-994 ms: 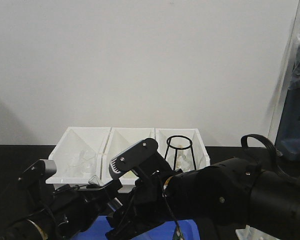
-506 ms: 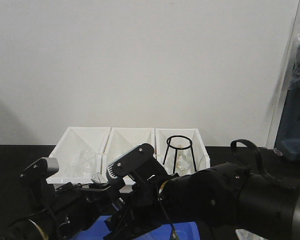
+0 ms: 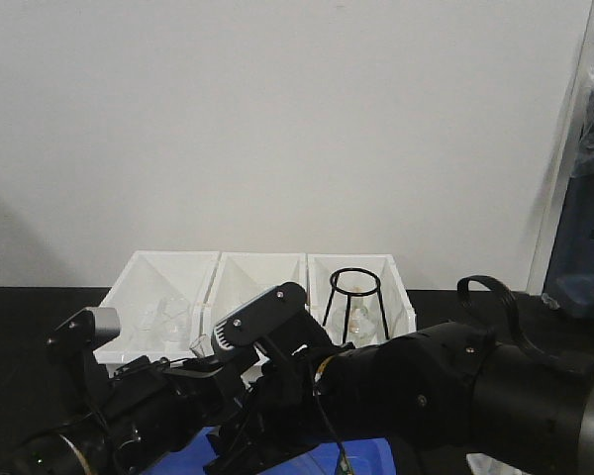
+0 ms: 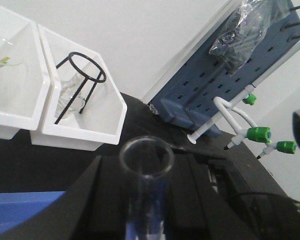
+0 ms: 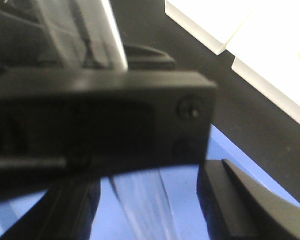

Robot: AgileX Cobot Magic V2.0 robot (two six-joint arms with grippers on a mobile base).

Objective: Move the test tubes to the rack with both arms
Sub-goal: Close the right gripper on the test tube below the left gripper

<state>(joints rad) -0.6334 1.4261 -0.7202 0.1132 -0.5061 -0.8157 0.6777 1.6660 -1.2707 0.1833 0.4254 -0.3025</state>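
One tube [image 4: 146, 200] clenched tilted in left end effector [image 3: 200, 349], over tray [image 4: 20, 212]; right end effector [image 5: 105, 120] open. Turn vertical, centre above rack [image 3: 505, 463] hole, lower slowly.

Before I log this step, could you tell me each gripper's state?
Left gripper: apparently holding a test tube.
Right gripper: open, not holding anything; its view is blurred.

Both arms are matte black with bulky, rounded housings. The left arm [image 3: 99, 421], lower left, carries a small grey-silver cap [image 3: 101, 322]. The right arm [image 3: 455, 386], lower right, has a grey plate [image 3: 259, 315] dotted with screws and a looped black cable [image 3: 487, 295].
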